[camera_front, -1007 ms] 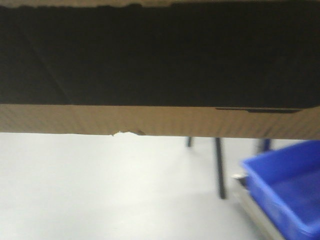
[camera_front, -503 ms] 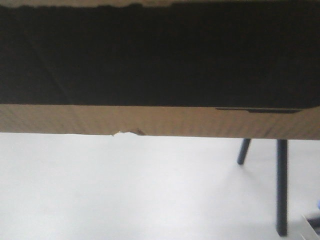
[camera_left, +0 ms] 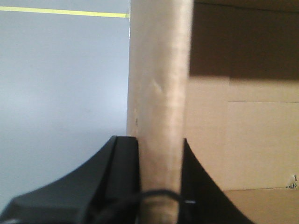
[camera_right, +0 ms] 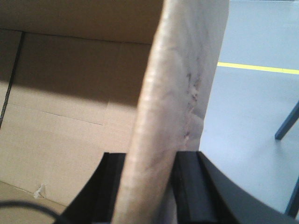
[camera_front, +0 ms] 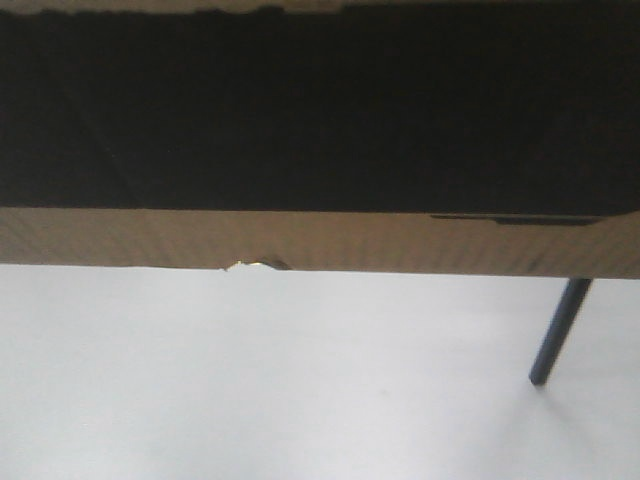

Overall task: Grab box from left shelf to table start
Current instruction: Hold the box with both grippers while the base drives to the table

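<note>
Above the floor (camera_left: pixel 60 93), left pincer (camera_left: pixel 161 142) and right pincer (camera_right: pixel 150 156) clamp the box (camera_front: pixel 320 110).

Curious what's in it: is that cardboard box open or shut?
Open: both wrist views look inside the box, the left gripper and right gripper each clamping a wall.

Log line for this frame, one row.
left pincer: shut on box | right pincer: shut on box | box: held over floor | table: not in view
</note>
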Controlling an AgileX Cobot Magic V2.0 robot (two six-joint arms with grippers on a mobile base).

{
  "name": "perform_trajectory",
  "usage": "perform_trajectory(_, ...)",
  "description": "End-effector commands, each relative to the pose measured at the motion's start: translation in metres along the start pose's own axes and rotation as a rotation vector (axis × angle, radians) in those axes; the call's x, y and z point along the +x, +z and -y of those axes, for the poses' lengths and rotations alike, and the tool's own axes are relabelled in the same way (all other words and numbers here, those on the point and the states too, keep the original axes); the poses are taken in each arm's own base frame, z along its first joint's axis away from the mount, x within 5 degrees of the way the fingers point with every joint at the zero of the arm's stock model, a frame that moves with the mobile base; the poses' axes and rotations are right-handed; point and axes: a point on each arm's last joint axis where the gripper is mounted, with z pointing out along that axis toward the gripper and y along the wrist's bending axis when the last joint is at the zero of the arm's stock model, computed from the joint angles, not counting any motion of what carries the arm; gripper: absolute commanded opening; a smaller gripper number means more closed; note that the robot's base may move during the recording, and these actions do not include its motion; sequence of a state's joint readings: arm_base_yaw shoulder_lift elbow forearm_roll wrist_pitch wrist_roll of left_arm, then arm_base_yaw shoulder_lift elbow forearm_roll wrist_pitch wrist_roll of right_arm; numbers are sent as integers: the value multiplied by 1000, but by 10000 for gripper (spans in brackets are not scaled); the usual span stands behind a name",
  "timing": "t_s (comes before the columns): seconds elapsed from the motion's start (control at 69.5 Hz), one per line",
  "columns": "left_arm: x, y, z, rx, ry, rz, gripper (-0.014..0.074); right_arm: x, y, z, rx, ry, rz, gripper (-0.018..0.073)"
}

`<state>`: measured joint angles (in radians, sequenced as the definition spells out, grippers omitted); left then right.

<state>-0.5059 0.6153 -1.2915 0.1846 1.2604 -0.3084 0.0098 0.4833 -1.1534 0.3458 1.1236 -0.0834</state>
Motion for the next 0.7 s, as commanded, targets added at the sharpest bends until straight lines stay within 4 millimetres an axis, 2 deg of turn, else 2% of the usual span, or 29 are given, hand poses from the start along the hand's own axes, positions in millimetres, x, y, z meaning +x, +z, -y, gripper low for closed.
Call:
perform_trajectory(0.0, -1, -9, 0, 13, -28, -13, -93, -18, -2, -1, 2, -19, 132, 59)
perform_trajectory(0.69, -1, -9, 0, 13, -28, -13, -93, -18, -2, -1, 2, -19, 132, 59)
